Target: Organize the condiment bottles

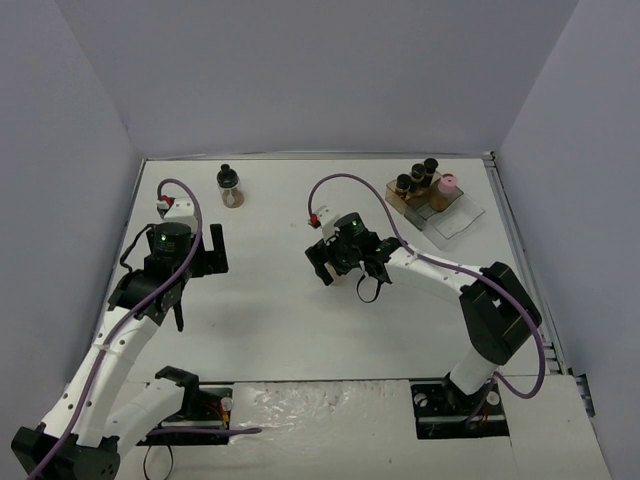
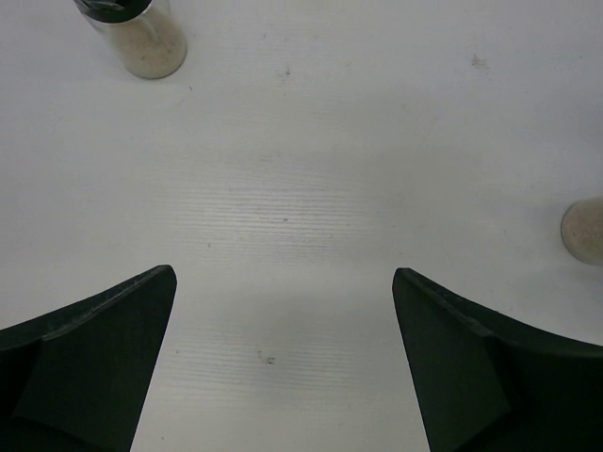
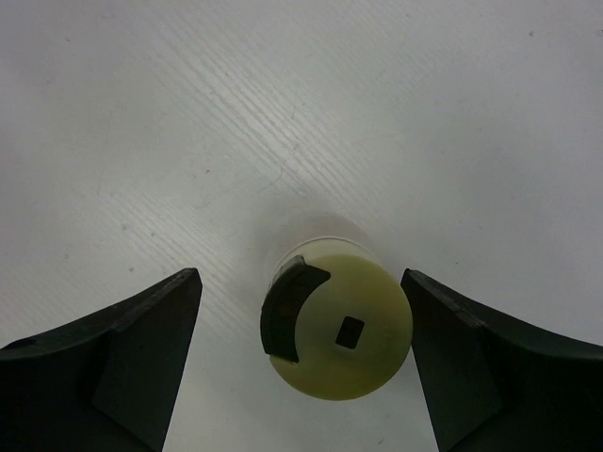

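One pale-yellow-capped jar [image 3: 344,330] stands upright in the middle of the worktop [image 1: 280,320], between the spread jaws of the right gripper [image 3: 300,275], not clamped yet. Next up, I'd say: squeeze, lift, carry to the rack [image 1: 440,212] in the far right corner. By the left edge the left gripper [image 2: 283,273] hangs released, empty.

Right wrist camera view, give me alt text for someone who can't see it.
A jar with a pale yellow cap stands on the white table between the open dark fingers of the right end effector, seen from above. One finger is clearly apart from the cap; the other is very close.
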